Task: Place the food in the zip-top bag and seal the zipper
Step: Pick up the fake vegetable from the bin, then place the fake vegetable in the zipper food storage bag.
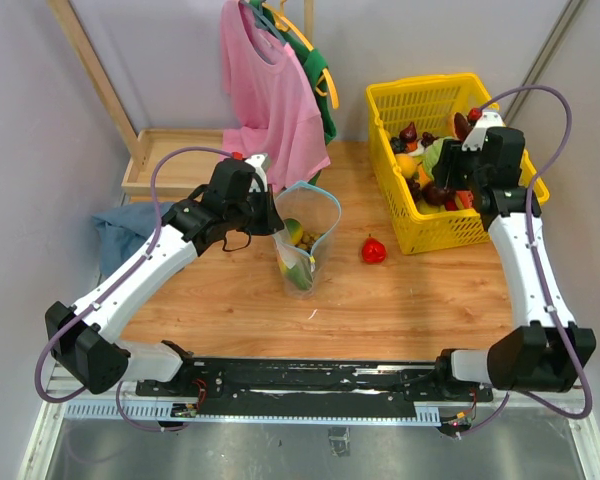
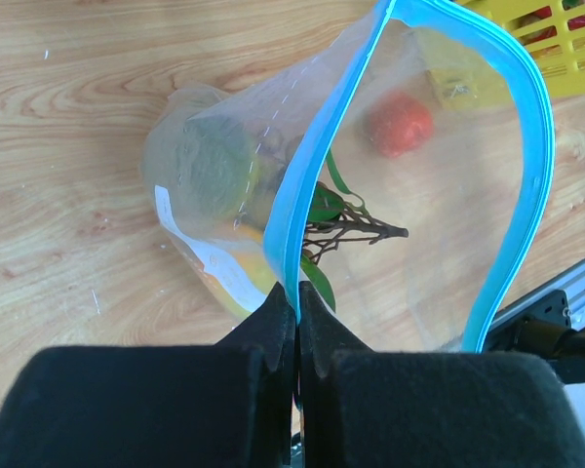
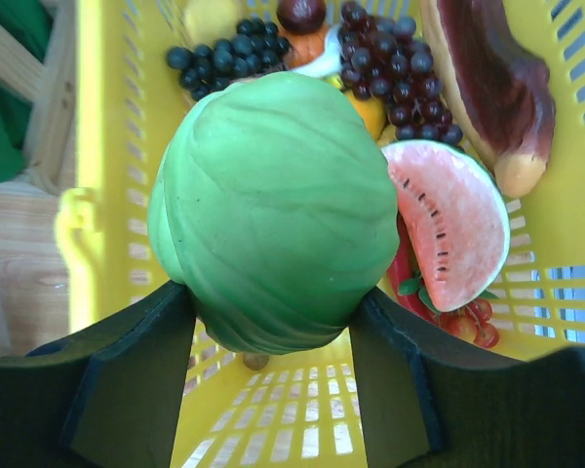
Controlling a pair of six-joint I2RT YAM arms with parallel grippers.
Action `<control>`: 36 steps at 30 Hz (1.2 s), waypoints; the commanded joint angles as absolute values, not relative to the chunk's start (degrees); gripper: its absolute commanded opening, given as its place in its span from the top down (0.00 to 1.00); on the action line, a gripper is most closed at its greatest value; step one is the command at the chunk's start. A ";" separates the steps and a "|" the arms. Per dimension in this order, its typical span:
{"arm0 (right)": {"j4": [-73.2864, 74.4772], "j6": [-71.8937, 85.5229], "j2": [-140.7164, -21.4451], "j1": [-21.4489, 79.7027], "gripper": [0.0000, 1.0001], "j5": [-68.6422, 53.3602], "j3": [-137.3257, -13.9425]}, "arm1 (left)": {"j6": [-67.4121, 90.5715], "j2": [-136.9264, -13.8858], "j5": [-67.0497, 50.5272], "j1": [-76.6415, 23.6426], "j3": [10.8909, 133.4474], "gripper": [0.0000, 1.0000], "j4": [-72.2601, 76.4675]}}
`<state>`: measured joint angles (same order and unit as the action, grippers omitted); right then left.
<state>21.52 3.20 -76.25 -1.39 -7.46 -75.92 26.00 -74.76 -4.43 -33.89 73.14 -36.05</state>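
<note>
Two arms busy: left gripper [image 2: 297, 322] clenched on the zipper [image 2: 299, 195] of the zip-top bag [image 1: 320, 205] (some food [image 1: 294, 232] inside) mid-bench [image 1: 400, 300]; right gripper [image 3: 273, 297] grasps a green food [image 3: 273, 205] in the far-right yellow basket [image 3: 97, 127]

From where I stand the two look like twins: the left arm [image 1: 140, 275] and the right arm [image 1: 528, 262] each have a long white link dotted with small dark fasteners, set between chunky black joint housings. A greyish-purple cable [image 1: 153, 200] loops off each, and a small red cap [image 1: 238, 156] sits near the wrist. The left fingers [image 2: 136, 409] and right fingers [image 3: 117, 390] are matte black blocks. Both bases share a black rail [image 1: 310, 375].
</note>
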 commanded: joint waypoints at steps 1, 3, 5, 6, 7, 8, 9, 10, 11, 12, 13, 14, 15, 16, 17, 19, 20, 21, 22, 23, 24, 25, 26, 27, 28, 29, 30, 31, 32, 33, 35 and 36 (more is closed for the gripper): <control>20.09 3.72 -71.25 0.78 0.93 -9.31 -77.99 | 26.02 -73.80 -5.47 -34.02 73.21 1.00 -34.02; 20.16 4.71 -69.71 2.07 0.94 -11.18 -78.59 | 25.94 -73.66 -5.31 -34.01 73.34 1.00 -34.16; 20.27 4.80 -68.09 4.02 0.94 -12.44 -79.12 | 25.76 -73.80 -5.18 -34.01 73.82 1.00 -34.42; 20.36 4.87 -67.51 5.10 0.94 -13.31 -79.37 | 25.81 -73.89 -5.14 -34.01 73.99 1.00 -34.57; 20.34 5.04 -67.05 6.27 0.94 -14.13 -79.59 | 25.77 -73.98 -5.14 -34.01 74.10 1.00 -34.62; 20.36 5.05 -66.67 7.75 0.94 -14.94 -79.90 | 25.75 -74.00 -5.17 -34.06 74.17 1.00 -34.56; 20.44 4.76 -66.42 9.58 0.94 -15.52 -80.11 | 25.82 -74.08 -5.15 -34.02 74.18 1.00 -34.54; 20.46 4.37 -66.22 11.71 0.94 -15.70 -80.27 | 25.84 -74.16 -5.10 -34.06 74.26 1.00 -34.54; 20.58 3.71 -66.15 15.00 0.94 -15.77 -80.45 | 25.84 -74.22 -5.18 -34.02 74.34 1.00 -34.54; 20.68 3.23 -66.02 17.48 0.94 -15.86 -80.59 | 25.84 -74.26 -5.26 -34.01 74.42 1.00 -34.57; 20.48 2.97 -66.01 19.63 0.94 -16.18 -80.66 | 25.91 -74.27 -5.29 -34.01 74.36 1.00 -34.48; 20.29 2.84 -66.13 21.49 0.94 -16.85 -80.78 | 25.92 -74.27 -5.32 -34.01 74.41 1.00 -34.46; 20.20 2.70 -66.28 23.31 0.94 -17.66 -80.90 | 25.93 -74.27 -5.32 -34.06 74.42 1.00 -34.38; 20.16 2.58 -66.47 25.13 0.94 -18.39 -81.14 | 25.97 -74.27 -5.35 -34.06 74.36 1.00 -34.29; 20.46 2.43 -66.80 26.77 0.94 -19.04 -81.31 | 25.93 -74.27 -5.41 -34.06 74.44 1.00 -34.28; 20.99 1.98 -67.84 29.65 0.93 -21.40 -81.76 | 25.85 -74.27 -5.50 -34.06 74.44 1.00 -34.19; 21.39 1.86 -68.46 30.88 0.93 -22.40 -81.96 | 25.78 -74.27 -5.40 -34.02 74.44 1.00 -34.15; 21.75 1.74 -69.54 31.82 0.92 -23.39 -82.14 | 25.75 -74.27 -5.43 -34.01 74.39 1.00 -34.11; 22.30 1.43 -70.44 32.67 0.92 -24.77 -82.41 | 25.72 -74.31 -5.45 -34.06 74.37 1.00 -34.04; 23.07 1.19 -71.43 33.51 0.92 -25.27 -82.81 | 25.61 -74.25 -5.57 -34.02 74.37 1.00 -34.02; 23.92 1.03 -72.44 34.38 0.92 -25.81 -83.32 | 25.51 -74.19 -5.73 -34.01 74.41 1.00 -33.94; 24.71 0.79 -73.69 35.20 0.92 -26.73 -83.91 | 25.43 -74.18 -5.80 -34.04 74.37 1.00 -33.93; 25.48 0.64 -74.92 36.00 0.90 -27.11 -84.46 | 25.41 -74.18 -5.83 -34.02 74.36 1.00 -33.85; 26.32 0.69 -76.06 36.78 0.90 -27.04 -85.17 | 25.34 -74.18 -6.01 -34.01 74.36 1.00 -33.78; 27.19 0.97 -77.24 37.42 0.90 -26.99 -85.95 | 25.34 -74.17 -6.12 -34.01 74.31 1.00 -33.72; 28.15 1.42 -78.37 37.79 0.90 -26.94 -86.42 | 25.40 -74.16 -6.27 -34.04 74.31 1.00 -33.68; 29.22 1.87 -79.42 38.12 0.90 -26.69 -86.82 | 25.35 -74.13 -6.25 -34.02 74.22 1.00 -33.59; 30.32 2.19 -80.29 38.41 0.90 -26.50 -86.91 | 25.34 -74.05 -6.30 -34.01 74.14 1.00 -33.58; 31.09 2.46 -80.74 38.56 0.90 -26.50 -86.63 | 25.26 -73.81 -6.21 -34.01 74.05 1.00 -33.58; 31.77 2.61 -81.08 38.80 0.89 -26.46 -86.35 | 25.23 -73.71 -5.97 -34.01 73.90 1.00 -33.57; 33.50 2.56 -81.98 39.07 0.89 -26.14 -86.01 | 25.18 -73.40 -5.81 -34.06 73.71 1.00 -33.50; 34.70 2.48 -82.60 39.06 0.88 -25.50 -86.27 | 25.14 -73.35 -5.92 -34.02 73.59 1.00 -33.37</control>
<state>30.33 2.11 -82.00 37.91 -25.50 -84.49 25.96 -74.76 -5.26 -33.89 73.14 -35.64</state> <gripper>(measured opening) 0.589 0.011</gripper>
